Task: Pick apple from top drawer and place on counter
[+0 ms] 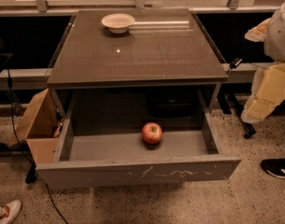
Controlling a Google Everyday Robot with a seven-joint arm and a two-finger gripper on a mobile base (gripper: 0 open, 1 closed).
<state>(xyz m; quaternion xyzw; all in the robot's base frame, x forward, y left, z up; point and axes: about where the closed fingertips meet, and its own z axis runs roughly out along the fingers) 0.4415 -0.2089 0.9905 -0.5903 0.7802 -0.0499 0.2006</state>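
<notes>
The apple (152, 133), small, red with yellowish patches, lies on the floor of the open top drawer (132, 171), right of its middle and towards the front. The drawer is pulled far out under the counter (142, 55), a dark glossy tabletop. My gripper (255, 110) shows as a pale yellowish block at the right edge of the camera view. It hangs beside the table's right side, higher than the drawer. It is well to the right of the apple and apart from it, with nothing seen in it.
A cream shallow bowl (117, 22) sits on the counter's far left. An open cardboard box (39, 129) stands left of the drawer with a cable on the floor. A black shoe (276, 167) is at the right and a white shoe (4, 212) at the bottom left.
</notes>
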